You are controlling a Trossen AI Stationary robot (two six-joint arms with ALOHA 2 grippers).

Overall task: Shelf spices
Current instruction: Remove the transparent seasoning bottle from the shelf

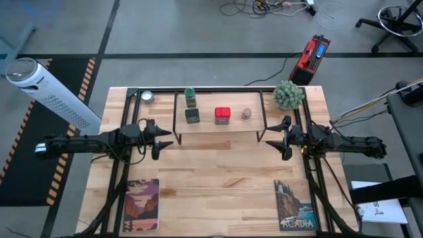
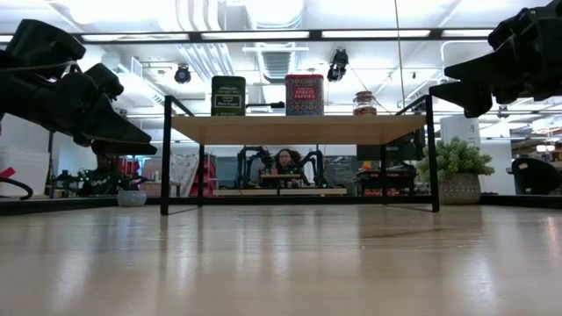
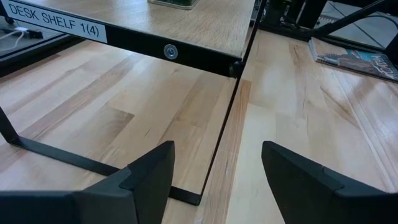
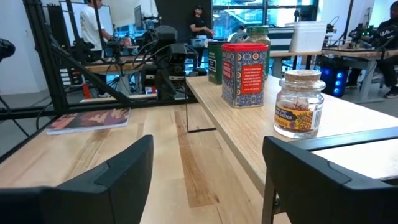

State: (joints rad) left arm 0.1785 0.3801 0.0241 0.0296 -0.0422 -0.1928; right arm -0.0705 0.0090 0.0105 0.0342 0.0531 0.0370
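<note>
Spices stand in a row on the shelf (image 1: 218,126) at the back-centre of the worktop (image 1: 218,178), squarely between my 2 grippers. My left gripper (image 1: 165,139) hangs just off the shelf's left end, its jaws spread wide with nothing between them; in its wrist view the shelf's corner leg and light wooden board lie directly ahead. My right gripper (image 1: 277,139) hangs just off the right end, likewise wide and holding nothing, level with the board and looking along the row.

I count 4 containers on the board: 1 green-capped bottle (image 1: 190,96) toward the back-left, 1 dark green square tin (image 1: 192,116) just in front of it, 1 red square tin (image 1: 223,115) near the middle, and 1 tiny round jar (image 1: 246,114) to its right. All 4 stand upright, apart from one another and clear of both grippers. The tiny jar's cork lid is on, and through its glass brownish contents show in the right wrist view; what fills the other 3 cannot be seen.

Off the shelf, 1 round silver tin (image 1: 146,96) sits at the back-left, 1 small potted plant (image 1: 288,94) at the back-right, and 2 books lie at the front, 1 on the left (image 1: 141,204) and 1 on the right (image 1: 295,205).
</note>
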